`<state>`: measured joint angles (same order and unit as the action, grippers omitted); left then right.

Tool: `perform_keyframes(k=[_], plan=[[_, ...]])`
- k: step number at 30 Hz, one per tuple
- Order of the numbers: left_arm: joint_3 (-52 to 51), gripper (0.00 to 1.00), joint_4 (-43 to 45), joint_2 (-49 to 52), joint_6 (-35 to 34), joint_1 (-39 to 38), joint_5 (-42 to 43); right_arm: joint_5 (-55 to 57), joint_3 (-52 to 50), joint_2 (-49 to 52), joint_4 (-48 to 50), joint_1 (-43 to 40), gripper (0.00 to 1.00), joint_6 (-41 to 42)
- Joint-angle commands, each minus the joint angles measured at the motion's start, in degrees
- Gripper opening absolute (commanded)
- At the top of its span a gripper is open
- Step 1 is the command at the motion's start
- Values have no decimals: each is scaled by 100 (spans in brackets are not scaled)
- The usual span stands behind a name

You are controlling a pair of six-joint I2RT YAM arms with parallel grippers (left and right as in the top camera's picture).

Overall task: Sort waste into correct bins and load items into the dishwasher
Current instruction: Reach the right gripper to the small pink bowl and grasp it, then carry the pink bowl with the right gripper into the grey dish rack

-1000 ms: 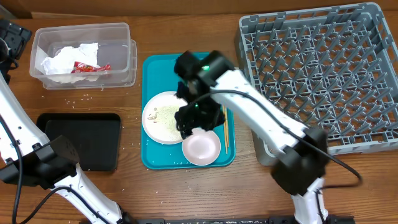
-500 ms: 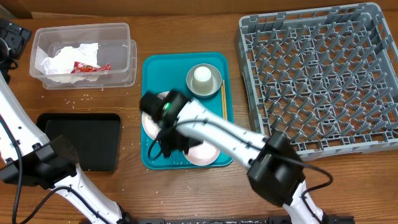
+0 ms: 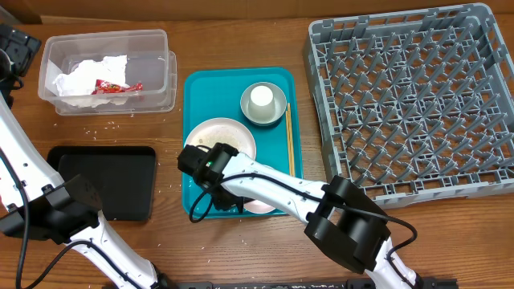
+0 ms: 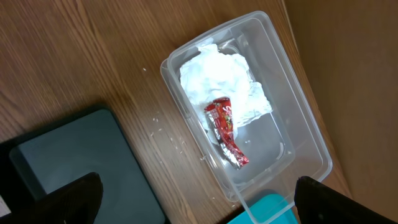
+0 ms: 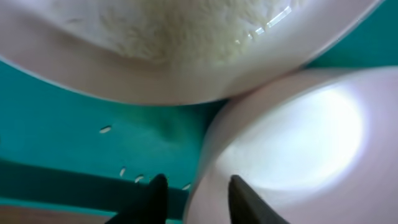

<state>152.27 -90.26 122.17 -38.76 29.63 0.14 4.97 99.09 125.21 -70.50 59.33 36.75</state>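
Jaws of right gripper straddle rim of smaller dish, one finger over dish, the other over teal tray. Gap narrow; cannot tell if clenched. Dish touches plate, at its 5 o'clock. Left gripper jaws released wide, empty, above clear tub holding napkin and red wrapper. Dish rack at tray's 3 o'clock.

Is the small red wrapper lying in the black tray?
No, the red wrapper lies inside the clear tub, on top of the crumpled white napkin.
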Motion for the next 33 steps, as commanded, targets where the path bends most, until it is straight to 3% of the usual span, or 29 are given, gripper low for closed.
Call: perform_keyframes(k=[1,5,14,20,25,29,33], plan=[[-2,100,7,33,109,-39,-57,48,-39,-79,9,28,21,79],[-2,100,7,33,109,-39,-57,-216,199,-122,-308,17,4,79],[-2,100,7,33,109,-39,-57,-271,2050,-592,-1707,-518,4,-407],[-2,100,7,33,109,-39,-57,-481,3687,-892,-2028,-2033,4,-1296],[-2,100,7,33,109,-39,-57,-2968,4009,-887,-1298,-4037,4,-2992],[-2,100,7,33,109,-39,-57,-4959,3794,-605,-756,-5536,4,-3427],[-2,100,7,33,109,-39,-57,-6824,3606,-109,-70,-6500,4,-3519]])
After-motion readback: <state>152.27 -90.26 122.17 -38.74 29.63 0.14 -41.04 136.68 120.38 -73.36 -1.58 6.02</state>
